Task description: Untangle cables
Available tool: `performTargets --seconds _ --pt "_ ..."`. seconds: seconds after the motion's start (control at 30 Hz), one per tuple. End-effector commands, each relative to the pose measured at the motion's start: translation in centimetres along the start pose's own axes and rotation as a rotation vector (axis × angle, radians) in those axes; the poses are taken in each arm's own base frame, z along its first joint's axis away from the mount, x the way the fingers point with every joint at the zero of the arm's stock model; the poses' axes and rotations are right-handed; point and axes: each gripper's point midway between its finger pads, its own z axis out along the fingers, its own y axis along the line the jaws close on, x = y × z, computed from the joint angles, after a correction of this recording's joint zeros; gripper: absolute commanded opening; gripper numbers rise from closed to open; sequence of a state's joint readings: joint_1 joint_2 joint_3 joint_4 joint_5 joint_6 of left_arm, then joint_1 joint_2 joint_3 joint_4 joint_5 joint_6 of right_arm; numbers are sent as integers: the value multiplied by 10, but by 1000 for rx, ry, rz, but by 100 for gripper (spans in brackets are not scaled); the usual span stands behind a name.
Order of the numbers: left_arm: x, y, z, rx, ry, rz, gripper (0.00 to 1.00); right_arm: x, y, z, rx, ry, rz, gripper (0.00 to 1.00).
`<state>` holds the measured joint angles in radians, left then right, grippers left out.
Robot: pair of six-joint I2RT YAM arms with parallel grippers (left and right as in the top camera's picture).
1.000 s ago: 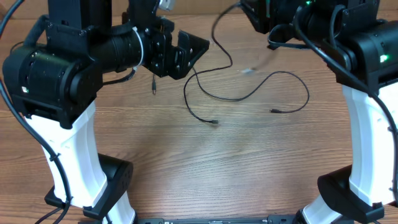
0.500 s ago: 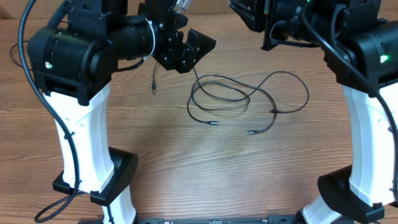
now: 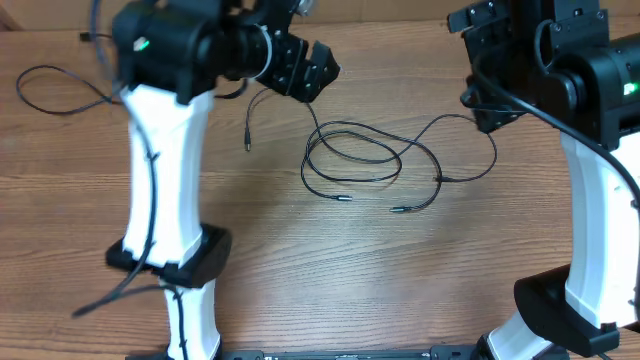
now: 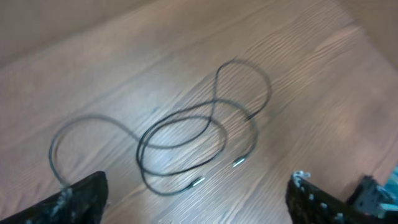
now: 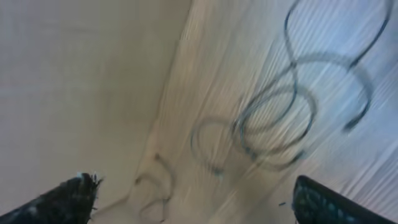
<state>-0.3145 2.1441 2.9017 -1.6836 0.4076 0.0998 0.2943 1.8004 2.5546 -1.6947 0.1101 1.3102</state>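
Since the earlier frame, the cables (image 3: 356,158) are released from the raised right gripper (image 5: 194,198) and are laid in overlapping loops at the centre of the table (image 3: 300,262). The right gripper and the left gripper (image 4: 196,200) are both spread wide, with nothing held between the fingers.

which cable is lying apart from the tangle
The cable at the far left of the table. It lies alone in a loose loop; the other cables overlap in coils at the centre.
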Motion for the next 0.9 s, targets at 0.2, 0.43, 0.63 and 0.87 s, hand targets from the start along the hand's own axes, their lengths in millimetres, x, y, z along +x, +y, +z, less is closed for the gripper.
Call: performTargets --seconds 0.2,0.43,0.63,0.87 --pt "40 73 103 -136 260 -81 100 -23 -5 -2 33 -127 -137 100" --pt "69 90 156 -95 383 -102 99 -24 -5 -2 33 -128 -136 100" --pt "100 103 194 -69 492 -98 86 -23 -5 -2 33 -127 -137 100" --pt "134 110 235 -26 594 -141 81 -23 -5 -2 33 -128 -136 100"
